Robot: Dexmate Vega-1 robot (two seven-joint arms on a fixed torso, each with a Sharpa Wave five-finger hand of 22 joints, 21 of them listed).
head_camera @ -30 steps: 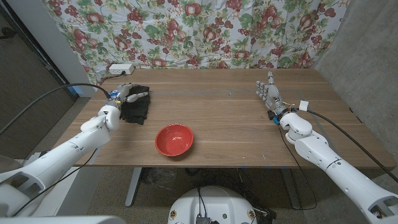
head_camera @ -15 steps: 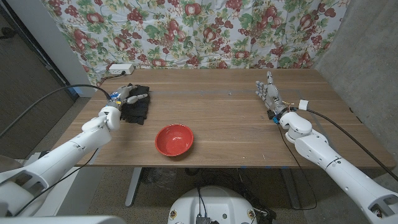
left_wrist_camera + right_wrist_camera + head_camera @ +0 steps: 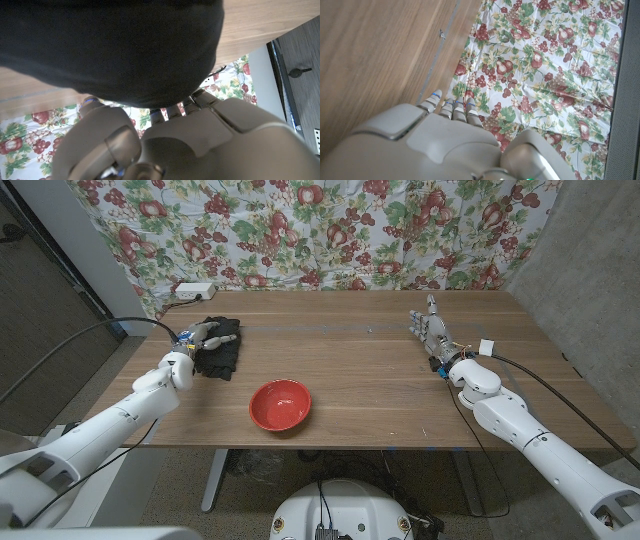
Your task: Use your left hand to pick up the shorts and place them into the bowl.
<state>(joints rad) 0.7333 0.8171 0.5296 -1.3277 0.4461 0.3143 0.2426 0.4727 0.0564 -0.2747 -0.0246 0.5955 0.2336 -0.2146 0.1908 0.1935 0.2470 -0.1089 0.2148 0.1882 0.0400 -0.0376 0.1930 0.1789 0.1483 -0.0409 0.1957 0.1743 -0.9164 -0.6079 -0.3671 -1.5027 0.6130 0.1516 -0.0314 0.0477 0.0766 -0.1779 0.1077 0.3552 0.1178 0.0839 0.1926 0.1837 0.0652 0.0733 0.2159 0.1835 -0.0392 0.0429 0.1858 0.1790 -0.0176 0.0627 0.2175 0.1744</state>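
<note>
Left hand (image 3: 207, 335) has shifted slightly further over the black crumpled fabric shorts (image 3: 222, 358) at the wooden counter's (image 3: 360, 370) left edge, fingers spread loosely on top, not yet gripping, round red bowl (image 3: 281, 403) nearby, right hand (image 3: 431, 330) upright, fingers apart, holding nothing.

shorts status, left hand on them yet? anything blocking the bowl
Left hand over the black shorts, fingers on the cloth, grip not confirmed. Shorts on the table, not lifted. Right hand open, holding nothing. Red bowl empty, path looks clear.
</note>
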